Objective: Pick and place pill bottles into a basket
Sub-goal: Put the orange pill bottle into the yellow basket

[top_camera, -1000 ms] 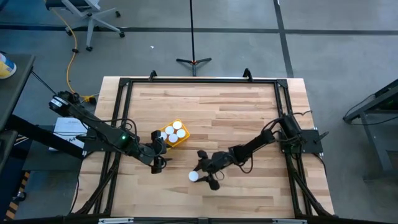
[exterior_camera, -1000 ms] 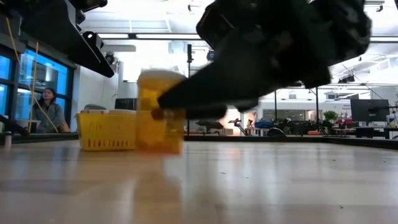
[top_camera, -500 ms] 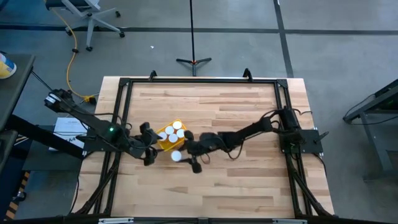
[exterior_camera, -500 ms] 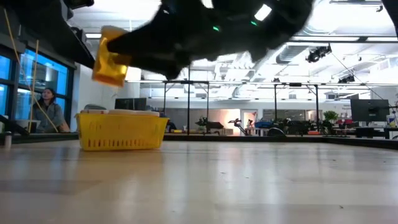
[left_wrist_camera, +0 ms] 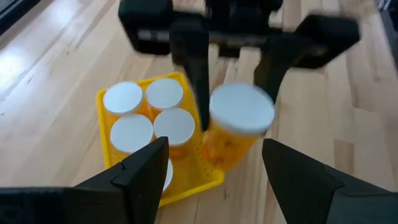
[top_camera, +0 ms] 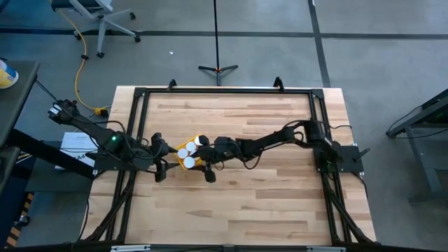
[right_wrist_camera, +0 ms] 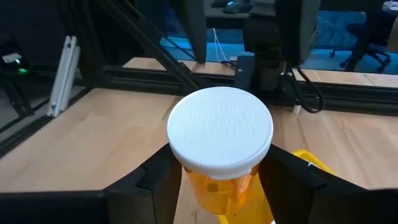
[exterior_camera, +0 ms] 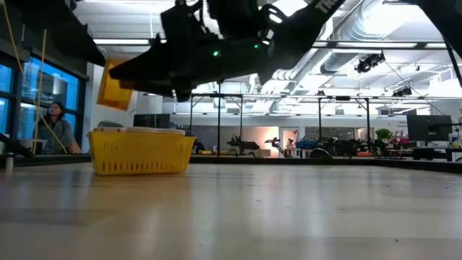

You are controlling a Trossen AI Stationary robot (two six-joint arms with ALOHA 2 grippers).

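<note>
Carried leftward since a second ago: right claw [top_camera: 204, 155] now up off the surface and over the near edge of the small bright yellow rectangular plastic basket [top_camera: 189, 163], clamped on a translucent orange round pill bottle with a white cap [right_wrist_camera: 221, 129]. Held upright between the two dark fingers [right_wrist_camera: 158, 180], bottle body showing below the cap, lifted clear above the basket's rim in the low view [exterior_camera: 114, 84]. Just beside it inside the basket, other white-capped orange bottles [left_wrist_camera: 149, 115] packed together upright. Drawn back to the basket's left side, left claw [top_camera: 158, 158], jaws spread wide and holding nothing. Underneath, light wooden plank surface [top_camera: 259, 203] ringed by a black metal frame [top_camera: 224, 89]. Beyond, grey floor, a tripod stand [top_camera: 217, 68], an office chair [top_camera: 98, 17]; seated person [exterior_camera: 56, 130] by the window in the low view.
</note>
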